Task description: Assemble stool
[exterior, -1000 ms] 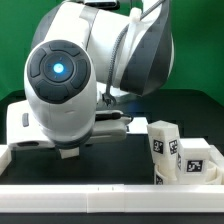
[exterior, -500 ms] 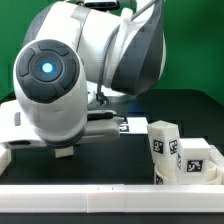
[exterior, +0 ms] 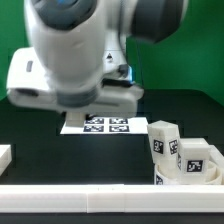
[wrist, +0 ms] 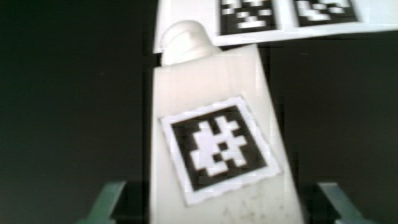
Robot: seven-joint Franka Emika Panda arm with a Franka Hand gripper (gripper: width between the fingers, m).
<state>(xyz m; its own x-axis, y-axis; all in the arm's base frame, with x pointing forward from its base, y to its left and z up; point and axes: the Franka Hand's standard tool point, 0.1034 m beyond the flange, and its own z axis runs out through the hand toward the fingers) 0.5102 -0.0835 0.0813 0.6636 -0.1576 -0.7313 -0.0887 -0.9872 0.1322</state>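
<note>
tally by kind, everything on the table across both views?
leg block: 3, two at the exterior view's right, one in the wrist view
marker board: 1
plain white block: 2
white front rail: 1
round seat disc: 1
Total: 8

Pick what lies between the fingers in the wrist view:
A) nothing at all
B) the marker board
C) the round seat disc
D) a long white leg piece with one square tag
D: the wrist view shows a long white leg piece bearing one black-and-white tag, lying between the two fingers, with the marker board on the table beyond its far end.
</note>
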